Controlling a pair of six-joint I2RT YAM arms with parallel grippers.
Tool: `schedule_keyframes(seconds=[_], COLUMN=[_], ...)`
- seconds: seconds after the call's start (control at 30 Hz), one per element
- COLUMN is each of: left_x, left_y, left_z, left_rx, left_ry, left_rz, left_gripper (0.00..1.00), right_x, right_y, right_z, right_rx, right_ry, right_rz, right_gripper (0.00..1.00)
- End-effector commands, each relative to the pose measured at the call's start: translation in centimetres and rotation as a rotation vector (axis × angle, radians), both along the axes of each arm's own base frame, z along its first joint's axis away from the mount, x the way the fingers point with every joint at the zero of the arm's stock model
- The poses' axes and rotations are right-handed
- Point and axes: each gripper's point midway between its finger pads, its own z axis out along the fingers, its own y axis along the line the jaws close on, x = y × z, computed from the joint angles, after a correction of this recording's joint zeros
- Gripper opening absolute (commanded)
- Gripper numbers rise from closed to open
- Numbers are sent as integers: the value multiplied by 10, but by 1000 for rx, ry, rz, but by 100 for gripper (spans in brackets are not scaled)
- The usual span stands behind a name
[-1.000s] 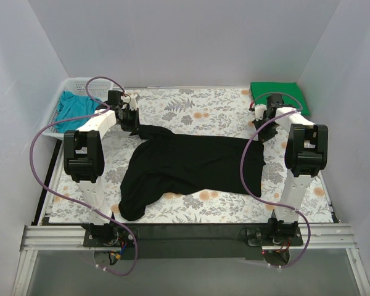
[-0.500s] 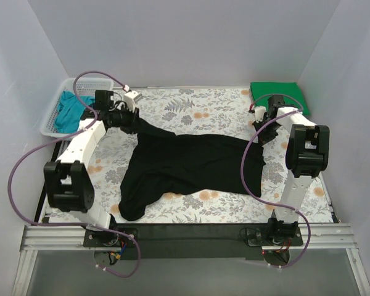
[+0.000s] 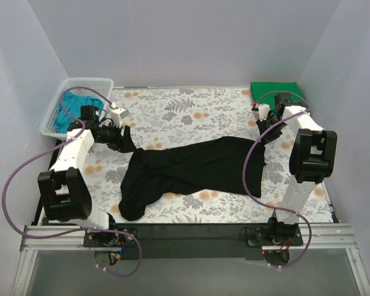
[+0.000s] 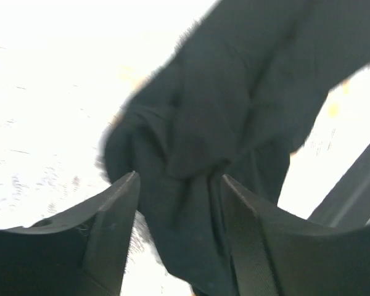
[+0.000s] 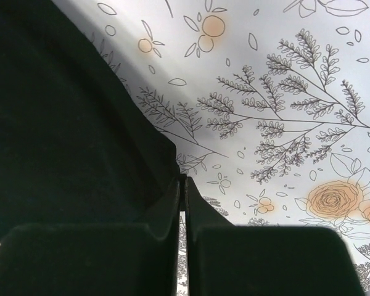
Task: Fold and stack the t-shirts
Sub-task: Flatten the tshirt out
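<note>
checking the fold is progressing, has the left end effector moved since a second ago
Yes: the left end effector drew back toward the near edge, away from the basket, letting go of the black shirt.

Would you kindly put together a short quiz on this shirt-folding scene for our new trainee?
1. Multiple choice: where is the teal t-shirt? A) spread out flat B) in the white basket C) draped over an arm
2. True or false: the right gripper is closed on an edge of the black t-shirt.
3. Short answer: what colour is the folded t-shirt at the far right corner of the table?
Key: 1 B; 2 true; 3 green.
</note>
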Motion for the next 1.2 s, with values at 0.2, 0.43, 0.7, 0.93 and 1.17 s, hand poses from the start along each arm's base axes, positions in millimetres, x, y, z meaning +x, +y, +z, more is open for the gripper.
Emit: schedule_keyframes(seconds=[0.2, 0.43, 0.7, 0.93, 1.17], left_x=[14, -2, 25, 54, 49], left_y=[-5, -9, -53, -78, -94], left_z=[-3, -31, -20, -54, -70], left_rx=[-129, -112, -69, 70, 133], left_ry=[59, 194, 139, 182, 234], left_rz=[38, 47, -9, 3, -18], left_gripper=[45, 39, 50, 54, 59], right_x=[-7, -5, -7, -4, -5], right_y=[6, 7, 11, 11, 11], right_z=[19, 19, 13, 19, 19], right_rx=[40, 46, 75, 76, 74], right_ry=[-8, 1, 32, 20, 21], right_rz=[27, 25, 18, 17, 24], right_gripper=[1, 1, 1, 1, 1])
